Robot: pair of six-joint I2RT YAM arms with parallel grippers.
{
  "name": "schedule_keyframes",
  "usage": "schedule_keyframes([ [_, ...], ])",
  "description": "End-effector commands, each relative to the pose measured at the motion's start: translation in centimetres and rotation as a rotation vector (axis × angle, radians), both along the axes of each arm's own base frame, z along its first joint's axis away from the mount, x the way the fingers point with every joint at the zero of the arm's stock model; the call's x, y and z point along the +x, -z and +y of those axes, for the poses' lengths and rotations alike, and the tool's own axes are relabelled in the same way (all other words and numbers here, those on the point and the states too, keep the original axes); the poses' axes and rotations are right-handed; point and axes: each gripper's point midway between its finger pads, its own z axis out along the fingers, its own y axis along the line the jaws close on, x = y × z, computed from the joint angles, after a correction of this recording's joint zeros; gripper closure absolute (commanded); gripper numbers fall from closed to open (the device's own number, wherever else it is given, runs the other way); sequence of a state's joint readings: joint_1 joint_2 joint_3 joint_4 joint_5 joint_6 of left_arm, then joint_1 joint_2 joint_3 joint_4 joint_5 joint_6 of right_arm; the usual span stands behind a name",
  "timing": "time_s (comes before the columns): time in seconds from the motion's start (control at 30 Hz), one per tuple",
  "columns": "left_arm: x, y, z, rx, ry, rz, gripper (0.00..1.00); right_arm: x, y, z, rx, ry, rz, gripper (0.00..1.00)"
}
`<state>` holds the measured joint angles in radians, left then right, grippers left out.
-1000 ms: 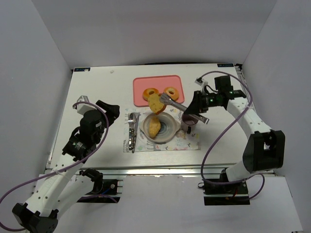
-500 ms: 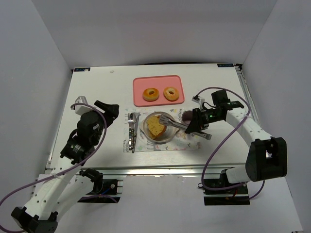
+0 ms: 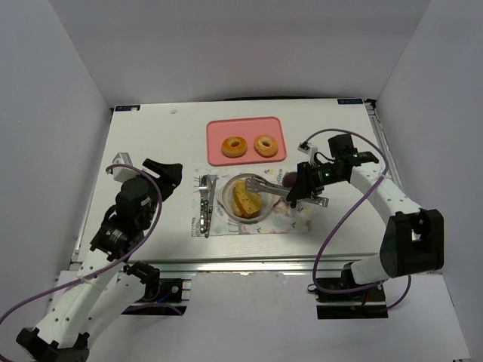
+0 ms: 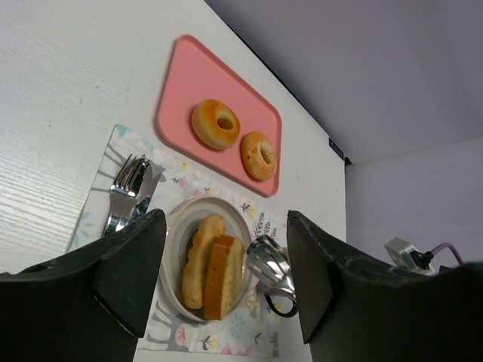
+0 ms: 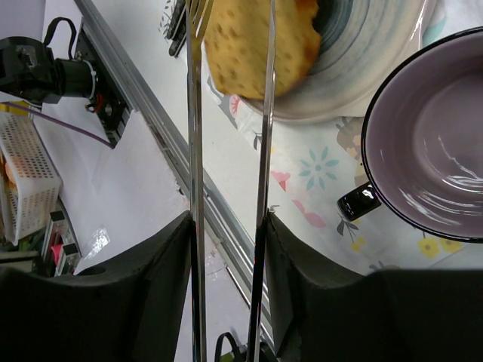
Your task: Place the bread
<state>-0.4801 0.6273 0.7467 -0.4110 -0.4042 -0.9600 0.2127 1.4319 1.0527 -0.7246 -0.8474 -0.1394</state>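
Two golden-yellow bread pieces (image 3: 245,200) lie side by side on the round plate (image 3: 261,213). In the left wrist view they are an oblong piece (image 4: 198,260) and a wedge (image 4: 223,279). My right gripper (image 3: 306,190) is part open, holding metal tongs (image 3: 275,188), whose tips sit at the plate's right edge beside the bread. In the right wrist view the tong arms (image 5: 195,151) run past the wedge (image 5: 241,38); I cannot tell whether they touch it. My left gripper (image 3: 162,172) is open and empty, left of the placemat, looking over the plate (image 4: 172,249).
A pink tray (image 3: 215,132) behind the plate holds two ring donuts (image 3: 234,145) (image 3: 265,145). A dark mug (image 3: 290,181) stands right of the plate, under the tongs. A fork and knife (image 3: 205,204) lie left of the plate on the flowered placemat (image 3: 287,222).
The right gripper carried the second bread piece in the tongs from above the tray down onto the plate. The tongs have since opened slightly. The left arm barely moved.
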Motion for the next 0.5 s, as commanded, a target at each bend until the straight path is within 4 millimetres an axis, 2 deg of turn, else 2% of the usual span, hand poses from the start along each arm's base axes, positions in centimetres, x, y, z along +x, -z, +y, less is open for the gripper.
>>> schedule_keyframes([
  [0.0,0.0,0.4,0.1,0.007,-0.005,0.01,0.26,1.1,-2.1,0.6,0.034,-0.019,-0.087,0.54],
  [0.2,0.1,0.6,0.0,0.01,-0.002,0.014,0.25,2.2,-3.9,0.6,0.035,-0.014,-0.159,0.54],
  [0.3,0.2,0.7,-0.1,0.013,0.0,0.016,0.26,2.9,-4.8,0.5,0.037,-0.012,-0.198,0.58],
  [0.37,0.3,0.6,-0.2,0.013,0.002,0.016,0.26,4.2,-6.0,0.3,0.035,0.005,-0.245,0.67],
  [0.47,0.4,0.5,-0.2,0.015,0.003,0.011,0.26,6.6,-7.9,-1.0,0.04,0.068,-0.308,0.72],
])
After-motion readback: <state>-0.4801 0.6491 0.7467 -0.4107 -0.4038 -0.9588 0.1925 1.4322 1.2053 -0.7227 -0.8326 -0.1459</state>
